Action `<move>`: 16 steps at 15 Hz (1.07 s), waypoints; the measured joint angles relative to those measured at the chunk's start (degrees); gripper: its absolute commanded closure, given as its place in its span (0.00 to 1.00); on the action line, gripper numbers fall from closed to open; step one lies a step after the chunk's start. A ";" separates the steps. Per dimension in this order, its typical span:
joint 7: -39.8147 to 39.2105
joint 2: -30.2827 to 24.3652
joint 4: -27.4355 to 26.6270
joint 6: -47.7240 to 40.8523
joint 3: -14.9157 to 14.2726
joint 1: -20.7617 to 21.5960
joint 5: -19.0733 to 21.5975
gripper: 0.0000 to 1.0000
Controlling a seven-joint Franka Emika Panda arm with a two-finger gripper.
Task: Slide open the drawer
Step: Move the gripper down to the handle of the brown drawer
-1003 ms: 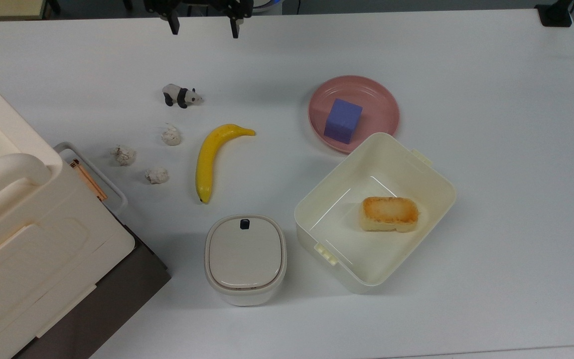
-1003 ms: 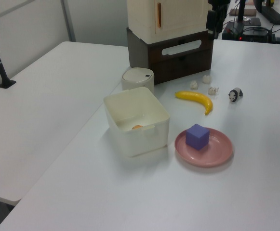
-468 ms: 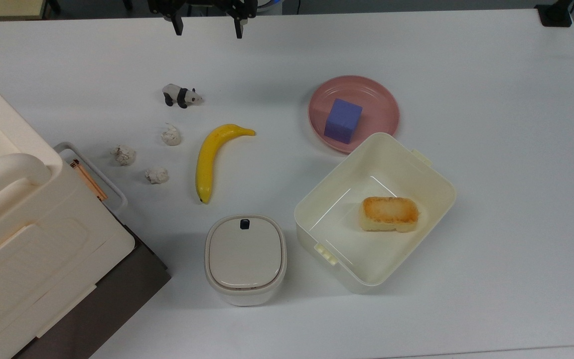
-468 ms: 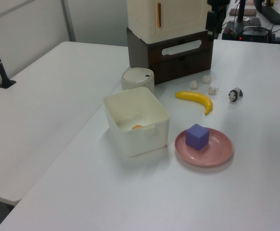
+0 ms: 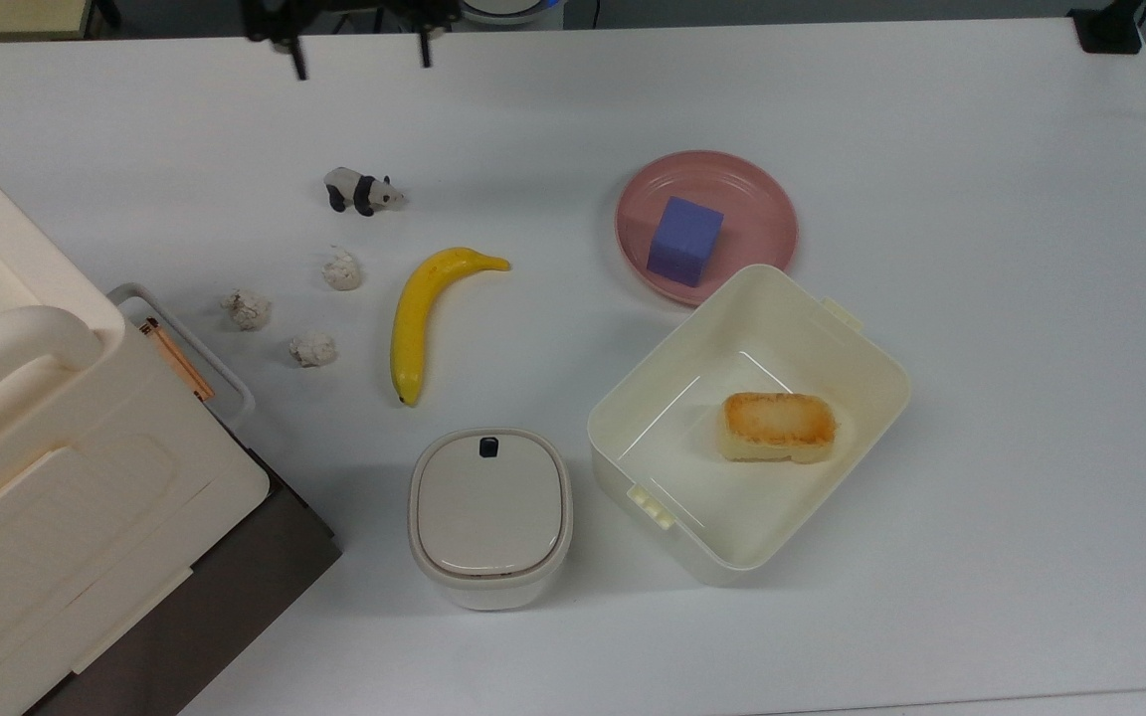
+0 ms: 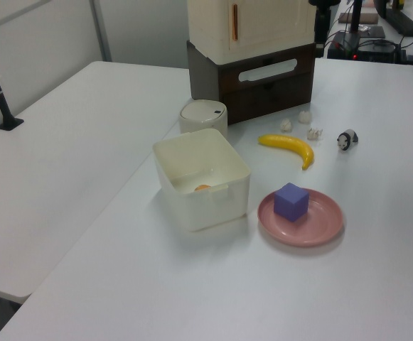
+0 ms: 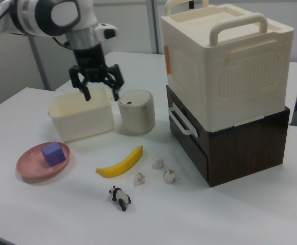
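The drawer [image 7: 188, 139] is the dark brown front panel with a white loop handle [image 7: 181, 121] on the wooden box under a big cream case. It sits flush with the box, shut. From above, the handle [image 5: 187, 344] sticks out from under the case at the top view's left. The brown front [image 6: 271, 87] faces the table in the left view. My gripper [image 5: 361, 58] hangs open at the top view's upper edge, well apart from the handle. The right view has the gripper [image 7: 101, 93] above the table, with nothing between its spread fingers.
Between gripper and drawer lie a toy panda [image 5: 362, 190], three white crumpled lumps [image 5: 312, 348] and a banana [image 5: 414, 318]. A small lidded bin [image 5: 489, 512] stands by the box. A cream container [image 5: 881, 348] holds bread [image 5: 778, 427]. A pink plate [image 5: 772, 199] bears a purple cube [image 5: 684, 240].
The gripper has shifted toward the top view's left, staying open. The drawer and the table objects have not moved.
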 measured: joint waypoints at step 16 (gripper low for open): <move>-22.34 12.94 -9.75 36.53 -7.05 -0.59 -8.59 0.00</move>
